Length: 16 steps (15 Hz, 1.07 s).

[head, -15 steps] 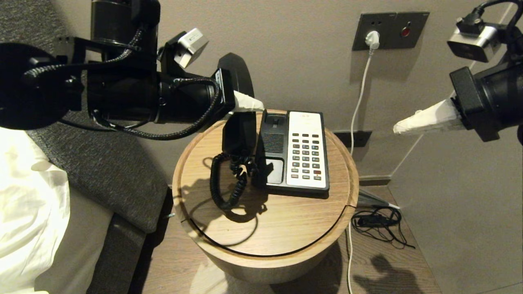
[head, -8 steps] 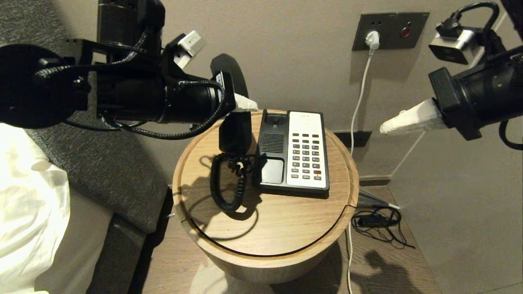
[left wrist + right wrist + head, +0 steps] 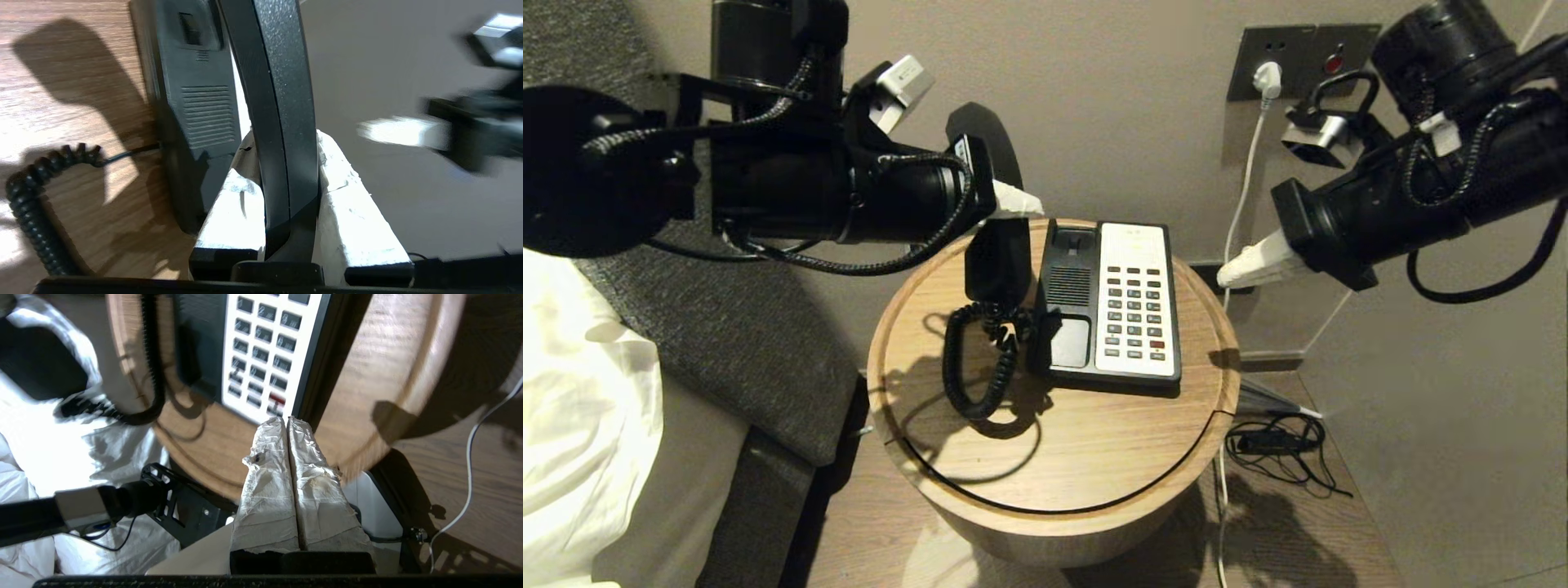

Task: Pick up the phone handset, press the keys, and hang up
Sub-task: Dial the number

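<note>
The black phone base [image 3: 1112, 304] with a white keypad panel [image 3: 1137, 299] sits on a round wooden table [image 3: 1054, 441]. My left gripper [image 3: 1021, 204] is shut on the black handset [image 3: 995, 245] and holds it lifted, left of the base and its empty cradle [image 3: 1068, 282]. In the left wrist view the handset [image 3: 282, 102] stands clamped between white-wrapped fingers [image 3: 351, 196]. A coiled cord [image 3: 980, 367] hangs from the handset to the table. My right gripper [image 3: 1229, 276] is shut and empty, in the air above the table's right edge; in its wrist view [image 3: 287, 420] the tips point at the keypad [image 3: 261, 355].
A wall socket plate [image 3: 1303, 59] with a white plug and cable [image 3: 1241, 196] is behind the table. A black cable bundle [image 3: 1278, 445] lies on the floor at right. A grey headboard [image 3: 711, 327] and white bedding [image 3: 580, 425] are at left.
My right arm has swung left and down from the far right towards the phone's right side. My left gripper still holds the handset in nearly the same place.
</note>
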{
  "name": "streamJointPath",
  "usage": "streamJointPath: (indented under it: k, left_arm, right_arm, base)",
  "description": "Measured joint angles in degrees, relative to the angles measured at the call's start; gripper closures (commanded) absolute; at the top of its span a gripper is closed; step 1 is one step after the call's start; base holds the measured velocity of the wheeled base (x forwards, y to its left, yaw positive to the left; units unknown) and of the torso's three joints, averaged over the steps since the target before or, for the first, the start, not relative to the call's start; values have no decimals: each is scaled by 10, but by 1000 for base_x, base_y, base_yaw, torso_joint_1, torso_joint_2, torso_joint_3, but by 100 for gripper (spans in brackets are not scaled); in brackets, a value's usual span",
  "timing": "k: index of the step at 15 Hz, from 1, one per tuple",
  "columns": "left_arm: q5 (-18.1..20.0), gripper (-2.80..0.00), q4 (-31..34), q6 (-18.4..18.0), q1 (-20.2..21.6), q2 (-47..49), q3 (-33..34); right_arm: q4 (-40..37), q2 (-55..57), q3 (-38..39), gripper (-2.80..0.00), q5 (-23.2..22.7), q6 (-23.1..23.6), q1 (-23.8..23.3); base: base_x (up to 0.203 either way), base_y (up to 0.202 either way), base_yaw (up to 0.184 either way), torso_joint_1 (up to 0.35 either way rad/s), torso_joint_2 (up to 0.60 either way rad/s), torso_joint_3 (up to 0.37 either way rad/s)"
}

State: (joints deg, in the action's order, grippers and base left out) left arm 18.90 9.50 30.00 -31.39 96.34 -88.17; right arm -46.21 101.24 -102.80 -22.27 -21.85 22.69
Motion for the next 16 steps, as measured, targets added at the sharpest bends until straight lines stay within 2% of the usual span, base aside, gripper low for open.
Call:
streamJointPath:
  k: [6,16]
  left_arm:
    - [-3,0,0,3,4,-26,19]
    - [-5,0,0,2,17,-44,37]
  right_arm:
    - [0,75,-63,0,-2,-4,20]
    - [25,131,-79,0,0,-4,37]
  base:
    - [0,0,0,0,0,0]
    - [0,0,0,0,0,0]
